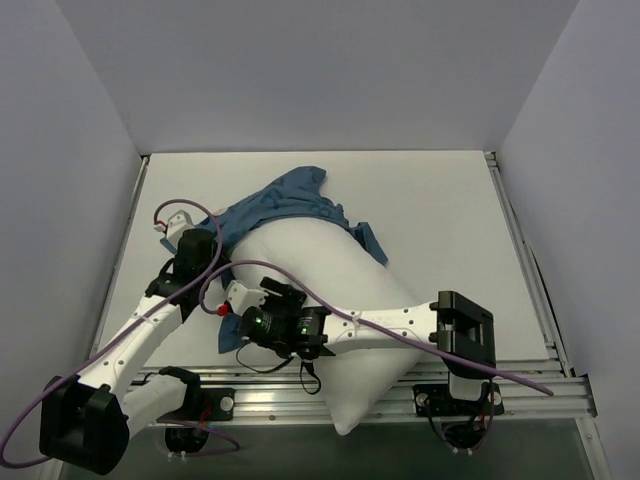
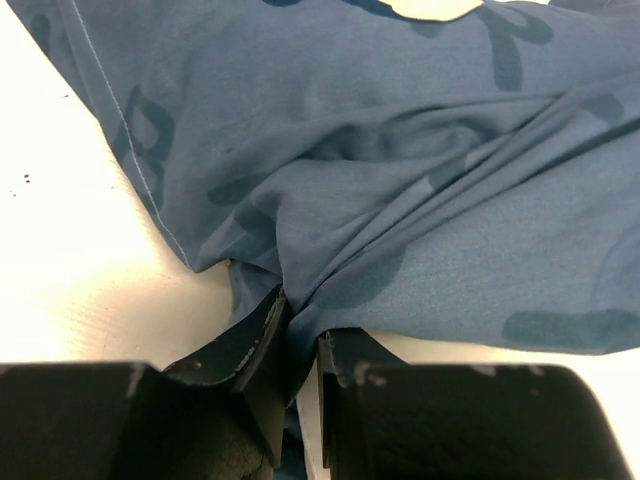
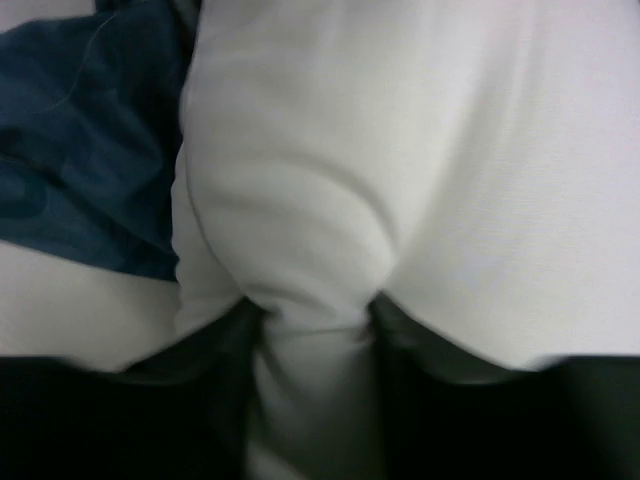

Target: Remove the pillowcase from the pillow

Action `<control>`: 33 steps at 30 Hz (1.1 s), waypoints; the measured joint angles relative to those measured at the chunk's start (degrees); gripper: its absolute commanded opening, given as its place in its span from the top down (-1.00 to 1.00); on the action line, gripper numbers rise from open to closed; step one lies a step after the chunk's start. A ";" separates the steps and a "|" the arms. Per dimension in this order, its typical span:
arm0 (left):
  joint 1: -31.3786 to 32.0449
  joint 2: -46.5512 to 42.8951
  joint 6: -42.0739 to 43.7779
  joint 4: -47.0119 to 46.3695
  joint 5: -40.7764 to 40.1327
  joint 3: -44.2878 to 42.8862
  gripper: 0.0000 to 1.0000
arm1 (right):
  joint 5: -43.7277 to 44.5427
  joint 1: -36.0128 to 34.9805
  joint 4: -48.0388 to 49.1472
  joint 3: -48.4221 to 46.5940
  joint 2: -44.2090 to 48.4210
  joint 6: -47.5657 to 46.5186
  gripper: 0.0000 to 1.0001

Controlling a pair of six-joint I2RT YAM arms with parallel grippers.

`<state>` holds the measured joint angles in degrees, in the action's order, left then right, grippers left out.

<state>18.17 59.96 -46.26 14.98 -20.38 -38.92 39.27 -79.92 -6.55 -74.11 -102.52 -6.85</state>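
Note:
The white pillow (image 1: 330, 300) lies diagonally across the table, its near corner hanging over the front rail. The blue printed pillowcase (image 1: 285, 200) is bunched over its far end and down its left side. My left gripper (image 1: 205, 240) is at the pillowcase's left edge and is nearly shut on a fold of blue fabric (image 2: 330, 230) in the left wrist view (image 2: 303, 325). My right gripper (image 1: 240, 318) is at the pillow's left side and is closing on a pinch of white pillow (image 3: 320, 200) in the right wrist view (image 3: 315, 320). Blue fabric (image 3: 80, 170) shows at its left.
Grey walls enclose the white table (image 1: 450, 220) on three sides. An aluminium rail (image 1: 400, 395) runs along the front edge, with the arm bases on it. Purple cables (image 1: 180, 210) loop over the left arm and across the pillow.

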 measured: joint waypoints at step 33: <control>0.00 -0.02 7.96 -8.92 17.84 -2.29 -0.69 | -52.68 34.10 -1.81 -1.01 20.46 13.27 1.00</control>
<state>18.17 59.94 -38.30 6.07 -2.55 -41.21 -13.41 -45.82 -8.36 -75.11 -82.06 6.42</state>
